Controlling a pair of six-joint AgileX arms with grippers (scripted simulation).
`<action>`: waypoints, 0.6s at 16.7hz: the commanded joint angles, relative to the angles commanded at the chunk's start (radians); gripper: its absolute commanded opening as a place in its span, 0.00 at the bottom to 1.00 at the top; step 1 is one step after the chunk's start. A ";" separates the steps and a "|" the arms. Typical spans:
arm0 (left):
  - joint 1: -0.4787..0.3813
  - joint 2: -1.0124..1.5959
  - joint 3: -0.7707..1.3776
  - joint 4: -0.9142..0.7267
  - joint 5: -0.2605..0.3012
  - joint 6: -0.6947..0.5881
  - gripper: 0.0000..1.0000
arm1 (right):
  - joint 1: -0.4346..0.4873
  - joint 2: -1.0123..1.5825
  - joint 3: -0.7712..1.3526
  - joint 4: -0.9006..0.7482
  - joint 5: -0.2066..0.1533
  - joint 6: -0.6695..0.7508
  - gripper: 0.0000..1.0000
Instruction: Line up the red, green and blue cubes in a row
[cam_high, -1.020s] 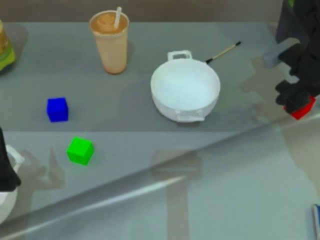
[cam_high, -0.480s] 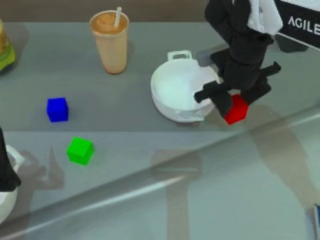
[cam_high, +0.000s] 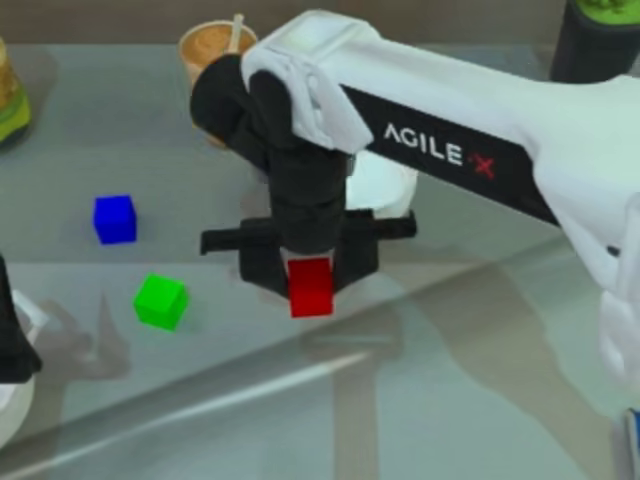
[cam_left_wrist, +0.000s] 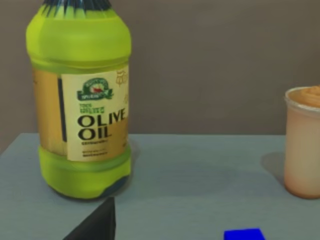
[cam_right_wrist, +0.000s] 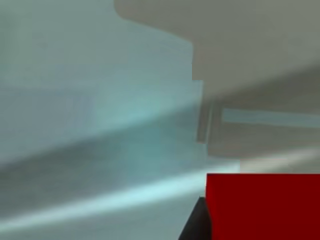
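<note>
My right gripper (cam_high: 310, 268) pinched the red cube (cam_high: 311, 287) near table centre, the green cube (cam_high: 160, 301) at its nine o'clock, the blue cube (cam_high: 115, 218) farther at ten, my left arm parked at the left edge.

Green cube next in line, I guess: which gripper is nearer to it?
Right. The right gripper, shut on the red cube, is beside the small bright green cube; the left arm sits parked at the table's left edge.

The right arm (cam_high: 450, 140) hides most of the white pot (cam_high: 395, 185).
</note>
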 joint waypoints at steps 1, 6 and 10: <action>0.000 0.000 0.000 0.000 0.000 0.000 1.00 | 0.034 0.005 0.019 -0.008 0.003 0.058 0.00; 0.000 0.000 0.000 0.000 0.000 0.000 1.00 | 0.116 0.010 0.063 -0.022 0.010 0.189 0.00; 0.000 0.000 0.000 0.000 0.000 0.000 1.00 | 0.112 0.007 0.060 -0.020 0.008 0.190 0.00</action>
